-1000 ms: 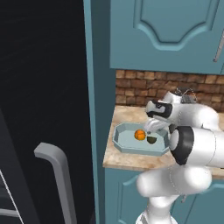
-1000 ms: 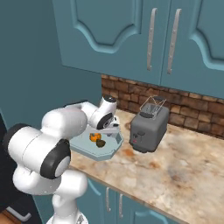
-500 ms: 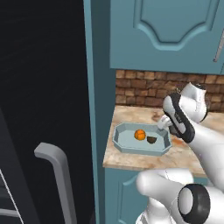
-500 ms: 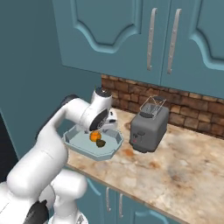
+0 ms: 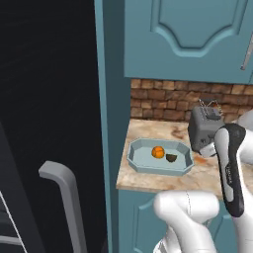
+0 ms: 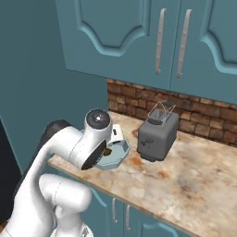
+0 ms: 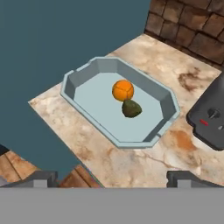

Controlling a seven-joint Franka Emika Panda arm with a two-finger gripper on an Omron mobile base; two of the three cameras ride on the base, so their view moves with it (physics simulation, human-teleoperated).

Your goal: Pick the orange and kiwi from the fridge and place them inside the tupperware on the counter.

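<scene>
On the desk (image 7: 131,162), the tupperware (image 7: 83,78) sits near the front-left corner, with the orange (image 7: 123,90) and the kiwi (image 7: 131,108) both lying inside it. In the hand view the orange rests near the container's centre and the kiwi touches it at about 5 o'clock. From the left base view the orange (image 5: 157,152) lies on the pale floor of the tupperware (image 5: 143,164), the kiwi (image 5: 171,158) just beside it at 4 o'clock. A grey toaster (image 5: 206,129) stands on the desk (image 5: 148,182) at 2 o'clock from the container, close to its right end, against the brick wall (image 5: 163,101). The jaws (image 7: 116,177) stand wide apart and empty, their two dark tips showing at the bottom of the hand view, held above the desk short of the container. A grey fridge handle (image 5: 62,197) shows at 8 o'clock in the left base view. Teal upper cabinets (image 6: 139,37) hang above the wall.
</scene>
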